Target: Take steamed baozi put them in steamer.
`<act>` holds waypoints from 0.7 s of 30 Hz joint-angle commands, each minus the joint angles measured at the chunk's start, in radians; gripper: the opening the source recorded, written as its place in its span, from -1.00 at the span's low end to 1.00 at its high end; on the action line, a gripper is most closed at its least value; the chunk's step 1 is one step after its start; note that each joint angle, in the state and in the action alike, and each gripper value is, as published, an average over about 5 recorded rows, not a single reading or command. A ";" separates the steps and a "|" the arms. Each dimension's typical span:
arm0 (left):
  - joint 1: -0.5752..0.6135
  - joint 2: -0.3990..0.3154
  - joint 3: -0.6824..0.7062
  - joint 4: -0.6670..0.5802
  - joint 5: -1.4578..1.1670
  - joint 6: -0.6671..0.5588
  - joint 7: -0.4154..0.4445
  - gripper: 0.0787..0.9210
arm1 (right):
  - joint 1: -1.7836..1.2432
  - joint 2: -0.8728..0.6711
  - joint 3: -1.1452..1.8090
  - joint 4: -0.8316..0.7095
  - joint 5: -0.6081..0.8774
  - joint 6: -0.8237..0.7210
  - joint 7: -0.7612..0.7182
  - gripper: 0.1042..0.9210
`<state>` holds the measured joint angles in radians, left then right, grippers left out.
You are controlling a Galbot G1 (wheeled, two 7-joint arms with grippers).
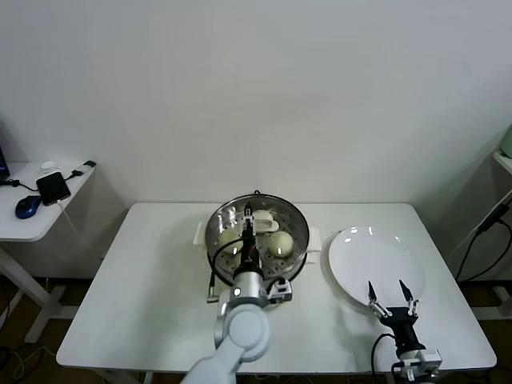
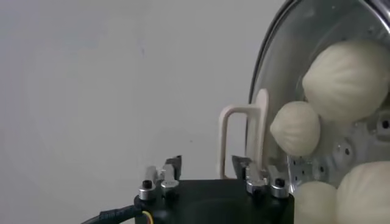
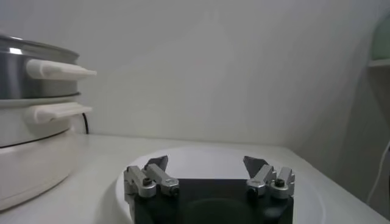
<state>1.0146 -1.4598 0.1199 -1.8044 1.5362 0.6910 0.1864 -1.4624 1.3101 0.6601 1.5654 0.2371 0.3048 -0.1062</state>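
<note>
The left tool (image 1: 250, 214) hangs over the steamer (image 1: 298, 232), reaching in above its perforated tray, and its jaws stand partly apart with nothing between them. In the left wrist view the tool's short dark fingertips (image 2: 173, 163) sit apart at the near edge of the picture, and the steamed baozi (image 2: 296, 128) lie just beyond them inside the shiny wall of the pot: four pale domed buns, close together, none touching the fingers. From the head view three of the buns show, one behind the lid's handle, one just beside the tool and partly hidden by the arm, another (image 1: 279, 243) a little off toward the robot's right. The cream handle (image 2: 244, 139) of the pot's glass lid stands just ahead of the left tool. The right tool (image 1: 391, 294) is parked low at the near edge of the white plate (image 1: 376, 258), jaws spread wide and empty, well apart from the steamer, which stands off to its left on the white desk (image 1: 144, 288). The plate carries no buns.
</note>
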 commanded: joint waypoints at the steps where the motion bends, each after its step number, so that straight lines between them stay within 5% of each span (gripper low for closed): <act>1: -0.012 -0.002 0.000 -0.002 -0.022 0.004 -0.008 0.27 | 0.009 0.001 -0.006 0.010 0.017 -0.034 0.007 0.76; 8: 0.050 0.065 -0.006 -0.177 -0.162 -0.036 0.008 0.70 | 0.009 0.004 -0.022 0.022 0.042 -0.006 0.037 0.76; 14: 0.128 0.089 -0.089 -0.346 -0.509 -0.282 -0.147 0.76 | 0.005 -0.001 -0.016 0.045 0.054 0.014 0.037 0.76; 21: 0.250 0.095 -0.402 -0.422 -1.147 -0.536 -0.320 0.77 | -0.005 -0.006 -0.015 0.071 0.064 0.031 0.028 0.76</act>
<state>1.2436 -1.3670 -0.2551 -2.1172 0.6029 0.2875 -0.0356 -1.4619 1.3074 0.6451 1.6108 0.2822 0.3147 -0.0820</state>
